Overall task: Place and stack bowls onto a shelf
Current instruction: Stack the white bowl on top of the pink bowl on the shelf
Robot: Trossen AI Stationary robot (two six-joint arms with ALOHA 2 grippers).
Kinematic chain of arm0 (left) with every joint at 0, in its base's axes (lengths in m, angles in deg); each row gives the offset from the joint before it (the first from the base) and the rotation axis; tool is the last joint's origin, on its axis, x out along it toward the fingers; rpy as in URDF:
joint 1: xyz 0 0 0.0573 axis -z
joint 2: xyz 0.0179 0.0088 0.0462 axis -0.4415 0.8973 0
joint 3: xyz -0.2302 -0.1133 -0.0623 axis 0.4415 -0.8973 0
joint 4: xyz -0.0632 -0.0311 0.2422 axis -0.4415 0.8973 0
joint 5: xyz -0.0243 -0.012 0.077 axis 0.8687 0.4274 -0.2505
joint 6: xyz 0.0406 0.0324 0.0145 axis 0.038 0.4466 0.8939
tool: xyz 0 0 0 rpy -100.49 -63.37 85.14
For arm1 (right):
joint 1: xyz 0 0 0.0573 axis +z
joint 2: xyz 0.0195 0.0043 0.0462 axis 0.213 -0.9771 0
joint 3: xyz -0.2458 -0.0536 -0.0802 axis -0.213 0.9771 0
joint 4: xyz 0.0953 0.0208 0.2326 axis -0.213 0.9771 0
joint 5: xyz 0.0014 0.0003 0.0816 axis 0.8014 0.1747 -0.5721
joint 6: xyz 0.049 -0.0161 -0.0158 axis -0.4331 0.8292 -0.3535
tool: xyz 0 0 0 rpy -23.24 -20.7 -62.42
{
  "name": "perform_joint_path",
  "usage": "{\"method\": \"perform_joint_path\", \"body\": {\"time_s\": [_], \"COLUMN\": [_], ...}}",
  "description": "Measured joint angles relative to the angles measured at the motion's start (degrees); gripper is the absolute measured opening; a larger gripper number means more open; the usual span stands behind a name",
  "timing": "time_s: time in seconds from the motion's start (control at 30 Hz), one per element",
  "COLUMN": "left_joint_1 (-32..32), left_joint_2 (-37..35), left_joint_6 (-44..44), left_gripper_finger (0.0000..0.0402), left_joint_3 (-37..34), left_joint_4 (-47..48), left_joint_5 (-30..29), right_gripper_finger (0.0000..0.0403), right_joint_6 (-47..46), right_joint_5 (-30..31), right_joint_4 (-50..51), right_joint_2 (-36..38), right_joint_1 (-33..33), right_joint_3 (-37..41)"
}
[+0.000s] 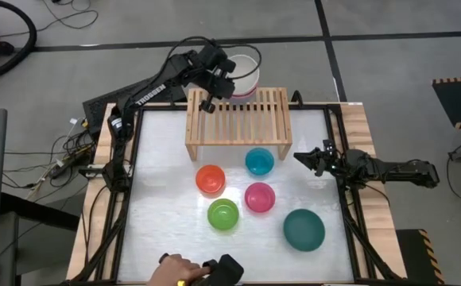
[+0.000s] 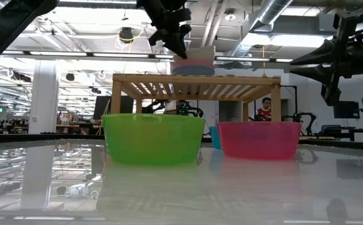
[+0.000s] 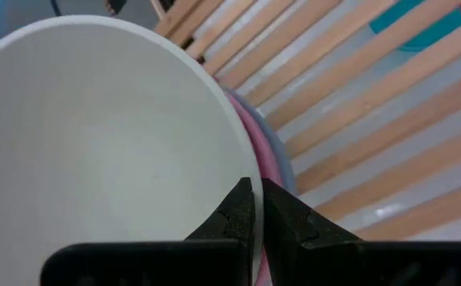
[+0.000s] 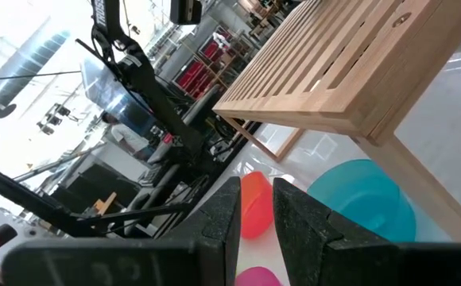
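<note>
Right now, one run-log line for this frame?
left gripper: shut on cream-white bowl rim, over pink/blue stack on shelf | right gripper: idle at table's right edge | five bowls on table

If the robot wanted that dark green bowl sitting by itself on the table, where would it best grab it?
Probably by the rim. The dark teal bowl sits upright and open, so one finger could go inside and one outside the thin wall, coming straight down from above. The side nearest the right gripper looks easiest, and nothing crowds the bowl there.
</note>
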Motion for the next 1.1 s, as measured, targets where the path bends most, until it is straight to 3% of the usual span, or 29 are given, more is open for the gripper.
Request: {"method": "perform_joint_path", "body": {"time_s": [0.47,1.1], "left_joint_1": [0.21,0.66], "left_joint_2": [0.32,-0.24], "left_joint_6": [0.91,-1.72], "left_gripper_finger": [0.0004,0.0093], "left_joint_3": [0.02,3.95], "left_joint_4": [0.17,-1.0], "left_joint_5": [-2.55,-7.69], "right_gripper_finger": [0.0103,0.0103], "right_joint_6": [-0.34,-0.33], "right_joint_5": [0.0,0.0], "right_joint_4": [0.01,0.0], "right_joint_2": [0.0,0.0], "right_joint_1": [0.0,0.0], "right_joint_3": [0.0,-0.02]}}
